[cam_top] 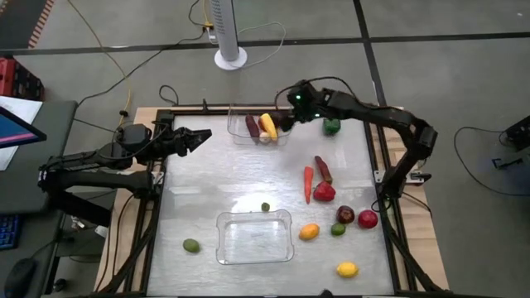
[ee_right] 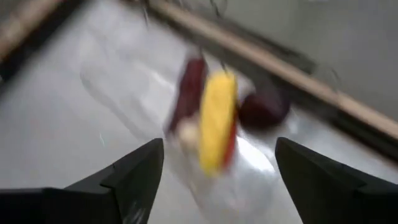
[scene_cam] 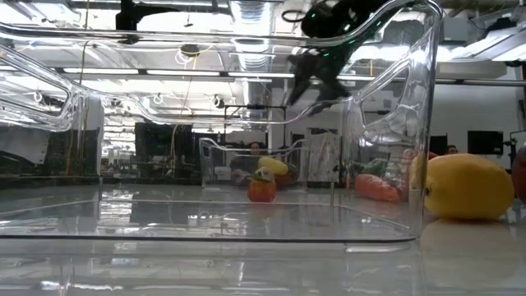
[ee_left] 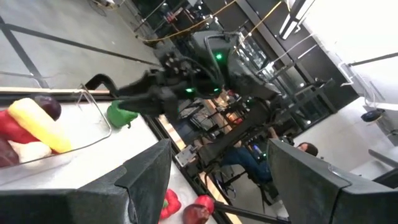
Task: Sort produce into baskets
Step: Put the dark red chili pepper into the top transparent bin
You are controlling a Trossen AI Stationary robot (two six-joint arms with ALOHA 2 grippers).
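Observation:
The far clear basket holds a yellow corn piece, a maroon long piece and a pale piece; it also shows in the right wrist view. The near clear basket holds nothing. My right gripper is open and empty just above the far basket's right end. My left gripper is open and empty to the left of that basket. Loose produce lies on the table's right half: a carrot, a red piece, a green pepper.
More loose pieces lie about: a maroon long piece, a maroon round one, a red one, an orange one, a lemon, a lime and a small green piece. A fan base stands beyond the table.

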